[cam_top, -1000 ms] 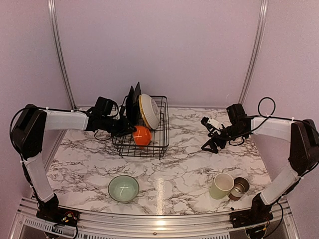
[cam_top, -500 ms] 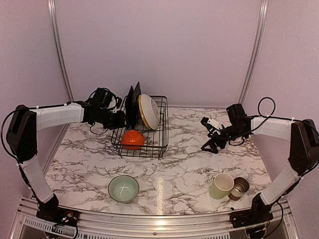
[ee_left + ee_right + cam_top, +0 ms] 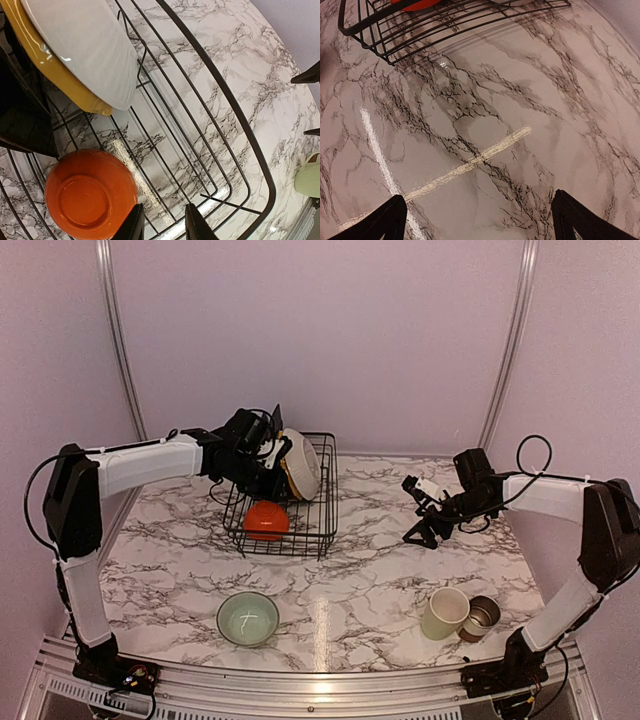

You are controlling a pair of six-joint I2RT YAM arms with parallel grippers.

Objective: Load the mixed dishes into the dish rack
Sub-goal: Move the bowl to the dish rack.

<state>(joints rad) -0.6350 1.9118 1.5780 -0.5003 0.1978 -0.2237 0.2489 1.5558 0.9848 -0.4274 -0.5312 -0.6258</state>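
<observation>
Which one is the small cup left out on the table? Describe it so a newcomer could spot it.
Go to the near right corner of the marble table, where two vessels stand side by side. The taller, pale green one is the mug; the cup is just to its right. It is the shorter, grey-brown one, darker than anything near it.

One dish rack point(image 3: 318, 522), one yellow plate point(image 3: 300, 465), one orange bowl point(image 3: 266, 520), one green bowl point(image 3: 248, 619) — plus one mug point(image 3: 444, 613), one cup point(image 3: 481, 617).

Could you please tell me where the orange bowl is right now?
In the top view, the orange bowl sits upside down in the near-left part of the dish rack, just in front of the upright yellow plate.
</observation>
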